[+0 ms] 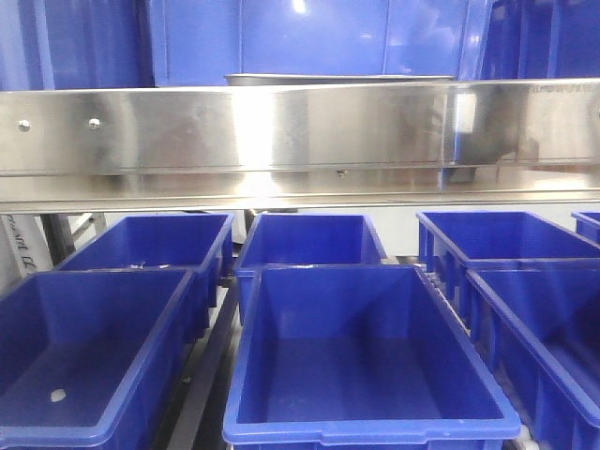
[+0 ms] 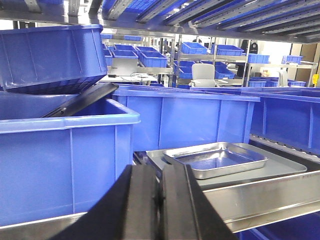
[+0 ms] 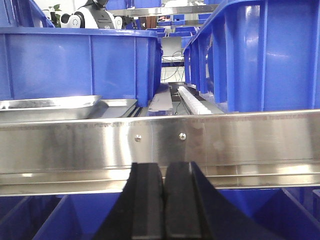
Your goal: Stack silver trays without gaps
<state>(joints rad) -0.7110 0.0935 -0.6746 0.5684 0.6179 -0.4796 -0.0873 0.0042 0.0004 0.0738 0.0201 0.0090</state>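
Note:
Two silver trays lie on the upper shelf. In the left wrist view a smaller shiny tray (image 2: pixel 216 159) rests skewed inside a wider, flatter tray (image 2: pixel 285 169). The right wrist view shows them at the left, the upper tray (image 3: pixel 47 107) over the lower one's rim (image 3: pixel 119 105). From the front only a thin tray edge (image 1: pixel 337 80) shows above the rail. My left gripper (image 2: pixel 161 172) is shut and empty, just left of the trays and nearer the camera. My right gripper (image 3: pixel 163 170) is shut and empty, below the rail and right of the trays.
A long steel shelf rail (image 1: pixel 300 131) with screws crosses in front of the trays. Blue bins (image 2: pixel 65 165) flank them on the upper shelf, one tilted bin (image 2: pixel 50 55) on top. More open blue bins (image 1: pixel 361 366) fill the lower level.

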